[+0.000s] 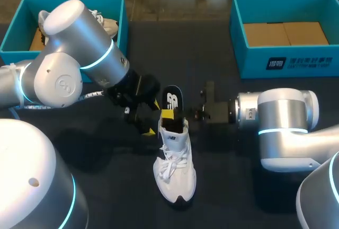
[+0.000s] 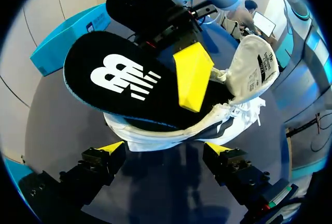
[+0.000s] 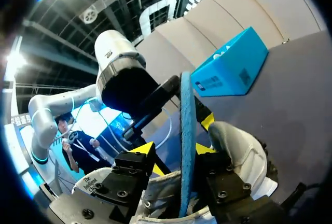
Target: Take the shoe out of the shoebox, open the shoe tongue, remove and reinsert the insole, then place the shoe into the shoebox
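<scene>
A white shoe [image 1: 173, 168] lies in the middle of the table, its toe toward the near edge. A black insole [image 1: 172, 100] with a white logo sticks up out of its opening. My right gripper [image 1: 176, 115] straddles the insole; in the right wrist view the insole [image 3: 187, 146] stands edge-on between the fingers of the right gripper [image 3: 175, 150], one tip against it, the other clear, so it is open. My left gripper [image 2: 165, 149] is open just before the shoe's heel [image 2: 155, 136], holding nothing. The tongue [image 2: 254, 63] is folded back.
A teal shoebox [image 1: 13, 35] at the back left holds another white shoe [image 1: 108, 26]. A second teal shoebox [image 1: 288, 62] with a cardboard floor stands at the back right. My two arms crowd both sides of the shoe.
</scene>
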Controlling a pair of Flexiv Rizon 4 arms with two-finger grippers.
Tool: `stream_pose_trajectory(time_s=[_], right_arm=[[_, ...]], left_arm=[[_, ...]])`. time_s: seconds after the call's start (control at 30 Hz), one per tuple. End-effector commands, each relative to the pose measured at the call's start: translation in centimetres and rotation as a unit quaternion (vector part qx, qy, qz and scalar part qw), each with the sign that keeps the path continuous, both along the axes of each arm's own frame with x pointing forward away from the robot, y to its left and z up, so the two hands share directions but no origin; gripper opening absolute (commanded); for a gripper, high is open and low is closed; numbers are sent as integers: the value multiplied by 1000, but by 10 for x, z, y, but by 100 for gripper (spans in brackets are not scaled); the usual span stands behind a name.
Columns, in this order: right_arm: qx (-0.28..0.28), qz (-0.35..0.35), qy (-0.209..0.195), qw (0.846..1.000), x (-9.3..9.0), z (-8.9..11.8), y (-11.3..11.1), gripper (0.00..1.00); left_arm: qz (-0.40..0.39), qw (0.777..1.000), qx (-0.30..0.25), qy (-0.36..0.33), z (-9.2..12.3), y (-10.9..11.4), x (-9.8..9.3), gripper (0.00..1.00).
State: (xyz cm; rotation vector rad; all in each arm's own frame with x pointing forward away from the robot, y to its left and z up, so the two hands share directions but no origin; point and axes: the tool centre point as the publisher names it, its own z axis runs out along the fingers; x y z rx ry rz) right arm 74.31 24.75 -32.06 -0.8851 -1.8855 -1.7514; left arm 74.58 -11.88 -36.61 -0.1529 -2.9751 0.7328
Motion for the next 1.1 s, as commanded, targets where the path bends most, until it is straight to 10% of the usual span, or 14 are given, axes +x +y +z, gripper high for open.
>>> stream_pose_trajectory(time_s=[0.03,0.3,0.43,1.1], right_arm=[[4,0,-4,1000,4,2,-2,42],[15,-6,-1,1000,13,-1,-7,35],[16,-9,8,1000,18,-3,-7,0],[3,-26,103,994,-19,-34,0,0]], left_arm=[[0,1000,0,-1,-1,0,-1,100],[0,1000,0,-1,-1,0,-1,100],[0,1000,0,-1,-1,0,-1,100],[0,1000,0,-1,-1,0,-1,100]])
